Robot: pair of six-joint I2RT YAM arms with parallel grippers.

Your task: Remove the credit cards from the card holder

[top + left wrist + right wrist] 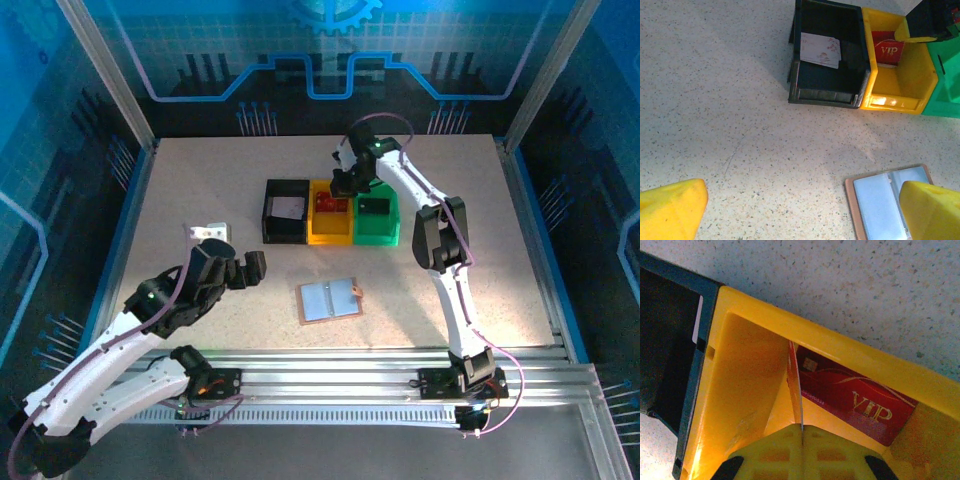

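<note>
- The right gripper (802, 429) is closed on a thin red card (796, 385), which is held on edge inside the yellow bin (840, 352).
- A VIP card (855, 400) is laid flat in that bin.
- The left gripper (802, 192) is spread wide and empty.
- The card holder (330, 299) is laid open in front of the yellow bin.
- A whitish card (821, 50) is seen in the black bin (825, 92) adjoining it.

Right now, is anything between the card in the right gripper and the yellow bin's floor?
Nothing visible blocks it. The right gripper pinches the held card edge-on over the yellow bin. A red VIP card already lies in the bin, just beside it.
</note>
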